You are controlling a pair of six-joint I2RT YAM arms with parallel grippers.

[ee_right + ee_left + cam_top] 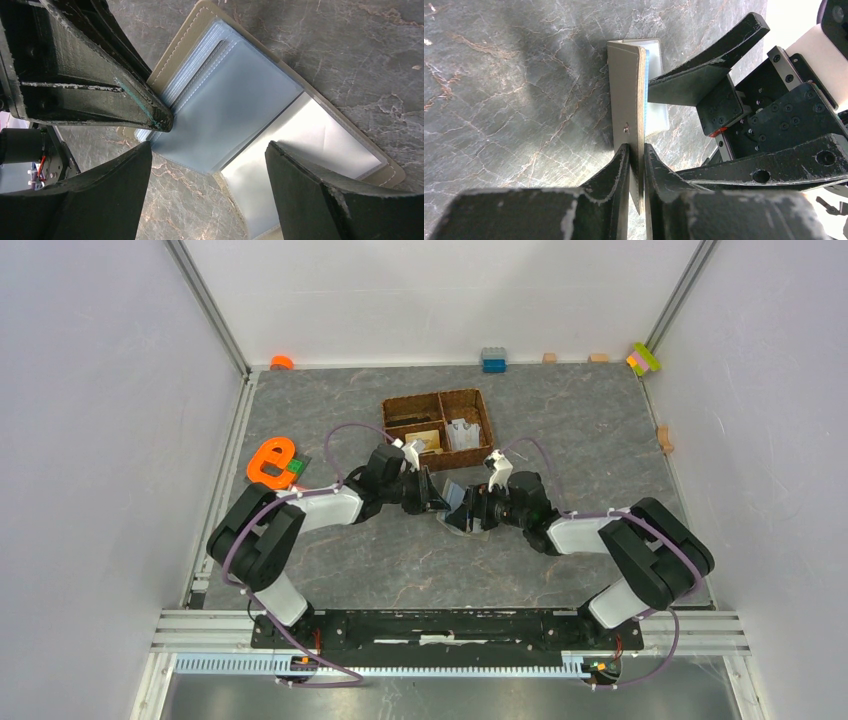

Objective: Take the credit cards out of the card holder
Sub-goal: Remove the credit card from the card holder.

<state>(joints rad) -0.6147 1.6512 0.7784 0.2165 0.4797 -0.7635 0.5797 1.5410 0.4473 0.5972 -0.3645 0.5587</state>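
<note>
The grey-olive card holder [456, 492] lies open on the table between both arms. My left gripper [636, 150] is shut on the edge of one cover flap [626, 90], holding it upright. My right gripper [207, 150] is open and hovers over the light-blue plastic sleeves [240, 100]; one of its fingers [694, 80] reaches against the sleeves beside the raised flap. I see no card in the sleeves facing me. A small tan credit card [424, 439] lies in the brown basket's near left compartment.
The brown woven divided basket [476, 398] stands just behind the grippers. An orange letter shape [270, 462] lies at the left. A blue brick [493, 360], small wooden blocks [598, 357] and a coloured block [644, 358] line the back wall.
</note>
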